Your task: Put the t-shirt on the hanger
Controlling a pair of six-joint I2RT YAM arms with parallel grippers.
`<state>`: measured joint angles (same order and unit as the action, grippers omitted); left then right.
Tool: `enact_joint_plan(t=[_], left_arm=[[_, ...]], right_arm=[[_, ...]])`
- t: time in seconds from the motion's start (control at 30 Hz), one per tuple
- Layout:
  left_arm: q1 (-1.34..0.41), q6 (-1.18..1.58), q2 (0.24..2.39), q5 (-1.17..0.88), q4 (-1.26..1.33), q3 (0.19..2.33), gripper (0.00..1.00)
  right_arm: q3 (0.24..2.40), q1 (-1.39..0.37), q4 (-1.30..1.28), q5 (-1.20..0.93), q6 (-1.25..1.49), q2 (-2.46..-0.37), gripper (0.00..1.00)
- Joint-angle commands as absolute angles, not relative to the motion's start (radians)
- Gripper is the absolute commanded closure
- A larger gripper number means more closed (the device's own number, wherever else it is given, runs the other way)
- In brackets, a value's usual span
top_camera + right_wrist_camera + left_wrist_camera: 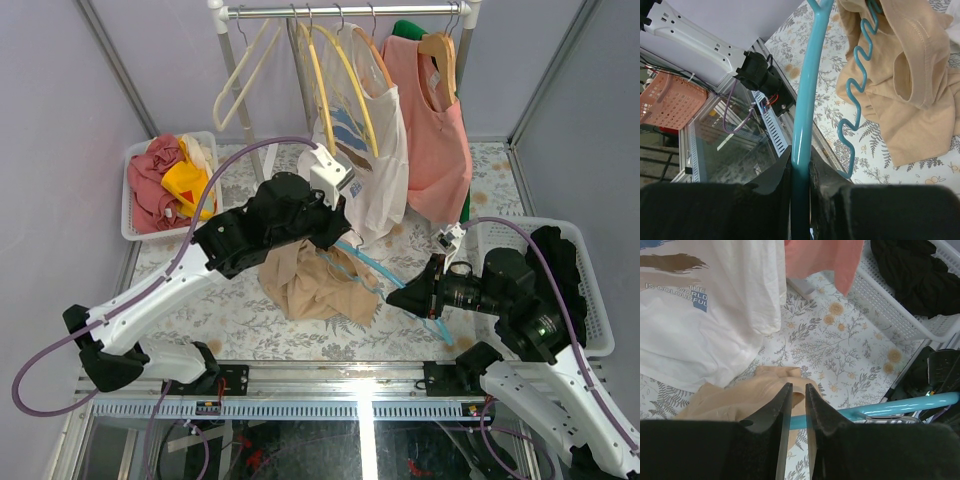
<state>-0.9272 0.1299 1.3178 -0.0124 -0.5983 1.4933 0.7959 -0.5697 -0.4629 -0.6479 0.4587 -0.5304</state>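
The tan t-shirt (pixel 315 282) lies bunched on the floral table, its upper part rising under my left gripper (pixel 332 232). In the left wrist view the left gripper (pixel 797 386) is nearly closed, and its tips hold nothing above the t-shirt (pixel 730 397). The light-blue hanger (pixel 375 268) runs from the shirt towards the right arm. My right gripper (pixel 397 297) is shut on the hanger's straight arm (pixel 807 90). The wavy lower bar (pixel 862 55) reaches over the t-shirt (pixel 920 100). The hanger also shows in the left wrist view (pixel 900 405).
A clothes rack at the back holds cream hangers (pixel 240 75), yellow hangers (pixel 335 80), a white printed shirt (pixel 378 175) and a salmon top (pixel 437 135). A white basket (pixel 128 205) of clothes stands at the left. Another basket (pixel 600 335) with black clothes stands at the right.
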Motion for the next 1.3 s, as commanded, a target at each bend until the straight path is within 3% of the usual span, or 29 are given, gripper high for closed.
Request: enact_joint_plan(t=[0.0, 0.6, 1.27], left_arm=[[-0.934, 0.153, 1.294, -0.055, -0.541, 1.463, 0.84], [-0.934, 0.199, 1.272, -0.047, -0.535, 1.424, 0.84], [-0.935, 0.149, 1.319, -0.177, -0.561, 1.583, 0.83]], right_arm=[[0.814, -0.574, -0.306, -0.66, 0.488, -0.536, 1.0], [0.805, -0.573, -0.267, -0.699, 0.504, -0.562, 1.0], [0.741, -0.573, -0.274, -0.667, 0.618, -0.409, 1.0]])
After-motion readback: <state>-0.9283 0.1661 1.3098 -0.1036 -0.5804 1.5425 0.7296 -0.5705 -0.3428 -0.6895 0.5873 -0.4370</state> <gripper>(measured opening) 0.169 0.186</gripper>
